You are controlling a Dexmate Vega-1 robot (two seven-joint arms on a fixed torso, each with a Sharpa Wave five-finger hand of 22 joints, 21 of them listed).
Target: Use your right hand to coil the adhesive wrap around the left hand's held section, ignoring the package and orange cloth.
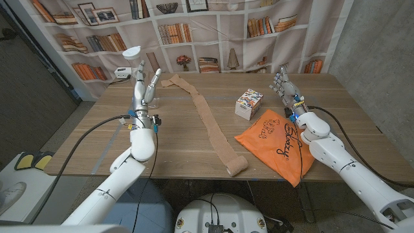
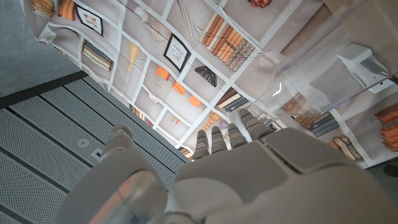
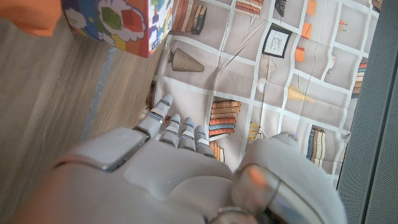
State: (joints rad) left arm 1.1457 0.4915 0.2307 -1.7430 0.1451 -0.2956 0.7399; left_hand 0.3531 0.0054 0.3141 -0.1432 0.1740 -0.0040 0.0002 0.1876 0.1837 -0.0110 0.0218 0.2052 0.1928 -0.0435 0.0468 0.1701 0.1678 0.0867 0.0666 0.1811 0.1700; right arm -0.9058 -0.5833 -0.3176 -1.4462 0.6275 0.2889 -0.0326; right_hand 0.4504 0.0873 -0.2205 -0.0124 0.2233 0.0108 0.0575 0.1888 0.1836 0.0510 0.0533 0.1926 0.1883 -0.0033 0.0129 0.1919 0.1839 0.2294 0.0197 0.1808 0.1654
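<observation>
Nearest the robot, the roll [image 1: 236, 166] of wrap lies at the table's [image 1: 174, 149] front edge, just beside the lower corner of the orange cloth [image 1: 278, 137]. From it the unrolled wrap [image 1: 206, 120] runs away across the wood to a crumpled far end close to the left hand [image 1: 146, 83].

That left hand stands raised, fingers spread, and seems to hold nothing, though the head view is too small to be sure that no wrap is pinched there. The right hand [image 1: 283, 83] is also up with fingers apart and empty, well apart from the roll, with the cloth and the package [image 1: 248, 104] between.

Risks, as I judge them:
- The right hand must cross or skirt the cloth to reach the roll; a dragged finger could pull the cloth along or push the roll off the near edge.
- If the left hand has no firm hold, coiling will only drag the strip.
- The wrap sticks to itself, so slack could fold and bond before it winds.
- A wide sweep could knock the package.

One container is the package, a small printed box, closed; its contents are hidden.
</observation>
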